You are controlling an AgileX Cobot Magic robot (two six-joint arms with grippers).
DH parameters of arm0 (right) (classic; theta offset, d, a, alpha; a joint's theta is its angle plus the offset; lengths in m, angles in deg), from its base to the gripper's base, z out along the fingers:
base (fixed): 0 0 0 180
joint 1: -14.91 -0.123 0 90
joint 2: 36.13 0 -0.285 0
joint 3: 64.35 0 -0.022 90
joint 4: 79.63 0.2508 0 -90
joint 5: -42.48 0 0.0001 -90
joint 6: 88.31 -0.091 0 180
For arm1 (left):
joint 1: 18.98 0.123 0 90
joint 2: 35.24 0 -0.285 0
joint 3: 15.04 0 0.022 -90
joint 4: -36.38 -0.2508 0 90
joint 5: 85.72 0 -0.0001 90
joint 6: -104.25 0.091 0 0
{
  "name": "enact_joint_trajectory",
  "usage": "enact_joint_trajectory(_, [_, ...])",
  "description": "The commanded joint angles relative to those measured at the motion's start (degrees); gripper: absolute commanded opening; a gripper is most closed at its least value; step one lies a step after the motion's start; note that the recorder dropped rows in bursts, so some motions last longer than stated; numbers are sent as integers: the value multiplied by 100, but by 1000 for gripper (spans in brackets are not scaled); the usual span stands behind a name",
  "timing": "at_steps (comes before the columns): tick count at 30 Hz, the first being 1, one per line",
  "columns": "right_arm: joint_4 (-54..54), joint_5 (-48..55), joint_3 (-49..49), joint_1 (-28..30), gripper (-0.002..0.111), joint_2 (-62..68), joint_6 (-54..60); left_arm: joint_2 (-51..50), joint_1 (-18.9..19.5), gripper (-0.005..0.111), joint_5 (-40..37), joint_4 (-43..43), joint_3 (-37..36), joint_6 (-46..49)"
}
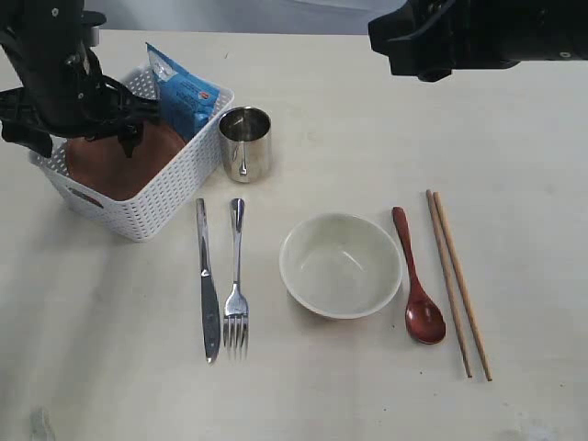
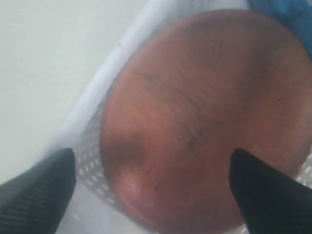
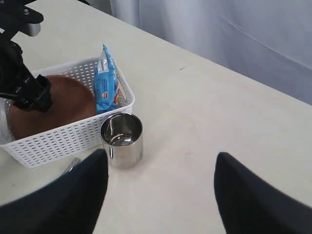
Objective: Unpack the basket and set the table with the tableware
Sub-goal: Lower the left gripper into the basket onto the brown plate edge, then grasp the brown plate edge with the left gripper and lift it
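Table setting mostly laid out. On the pale cream tabletop (image 1: pixel 367 119): cream round bowl (image 1: pixel 340 265) near centre; steel knife (image 1: pixel 208 285) and steel fork (image 1: pixel 237 285) side by side to its left; dark red spoon (image 1: pixel 418 285) and wooden chopsticks (image 1: pixel 457 280) to its right; shiny steel cup (image 1: pixel 245 142) just right of the white perforated plastic basket (image 1: pixel 175 197), far left.

Left to unpack: the reddish-brown round plate (image 2: pixel 204 122), lying in the basket beside a blue snack packet (image 1: pixel 184 96).

My left gripper (image 2: pixel 156 192) hangs over the plate, jaws apart, gripping nothing. My right gripper (image 3: pixel 161 185) hovers high at far right, jaws apart, empty.

Judgement: one piece from done.
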Motion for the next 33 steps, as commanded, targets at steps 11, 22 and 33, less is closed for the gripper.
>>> enact_joint_trajectory(11, [50, 17, -7, 32, 60, -32, 18, -488, -4, 80, 220, -6, -36, 30])
enact_joint_trajectory(22, [65, 17, -7, 32, 60, -32, 5, -651, -4, 56, 571, -6, -36, 67])
enact_joint_trajectory(33, [63, 6, -7, 32, 60, -32, 5, -651, -4, 0, 409, -18, -36, 158])
